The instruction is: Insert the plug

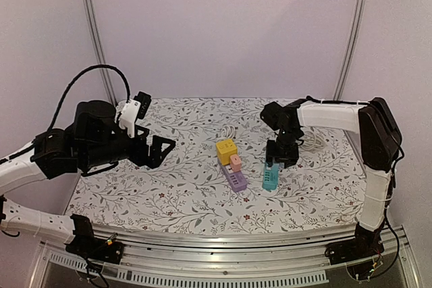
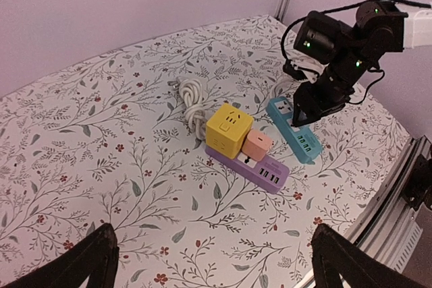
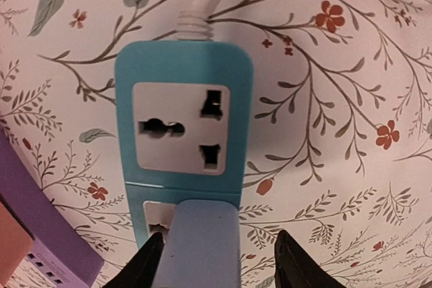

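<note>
— How is the right pincer (image 3: 219, 261) found?
— Part open. The pale blue plug (image 3: 197, 234) is flanked, with one finger (image 3: 150, 264) against it and the other apart. No firm hold is seen.
— And the plug?
— It is set over the near socket (image 3: 156, 224) of the teal strip (image 3: 182, 65), straight under that pincer. The strip's long axis runs away toward its cord (image 3: 202, 5). Full seating cannot be told.
— The left pincer (image 2: 214, 264)?
— Spread wide, empty, well apart.
</note>
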`<state>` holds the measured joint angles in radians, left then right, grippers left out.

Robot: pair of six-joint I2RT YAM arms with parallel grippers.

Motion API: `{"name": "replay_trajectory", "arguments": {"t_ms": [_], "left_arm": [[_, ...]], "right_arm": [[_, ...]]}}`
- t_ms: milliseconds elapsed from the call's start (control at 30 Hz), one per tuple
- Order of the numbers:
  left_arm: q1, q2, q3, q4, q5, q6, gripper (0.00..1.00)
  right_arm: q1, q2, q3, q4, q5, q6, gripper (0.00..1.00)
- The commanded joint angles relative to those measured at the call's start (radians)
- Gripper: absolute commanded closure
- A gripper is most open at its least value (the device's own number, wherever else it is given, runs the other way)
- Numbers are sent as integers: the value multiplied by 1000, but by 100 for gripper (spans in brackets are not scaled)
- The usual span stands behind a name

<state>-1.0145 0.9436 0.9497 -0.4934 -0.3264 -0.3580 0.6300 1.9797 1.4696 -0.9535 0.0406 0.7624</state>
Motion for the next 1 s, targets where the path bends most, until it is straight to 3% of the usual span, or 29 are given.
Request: {"name": "replay_trajectory", "arguments": {"t_ms": [0, 300, 567, 967], "left_arm": [[-4, -18, 6, -4, -1, 21, 1], [-3, -43, -1, -12, 7, 29, 1], [-3, -58, -1, -23, 17, 48, 1], [-3, -46, 51, -58, -6, 97, 1]], "right_arm": [[-6, 31, 28, -111, 34, 9, 36], [-6, -6, 181, -175, 52, 13, 14], [-6, -89, 266, -234, 72, 41, 1], [-6, -336, 299, -174, 103, 14, 1]]}}
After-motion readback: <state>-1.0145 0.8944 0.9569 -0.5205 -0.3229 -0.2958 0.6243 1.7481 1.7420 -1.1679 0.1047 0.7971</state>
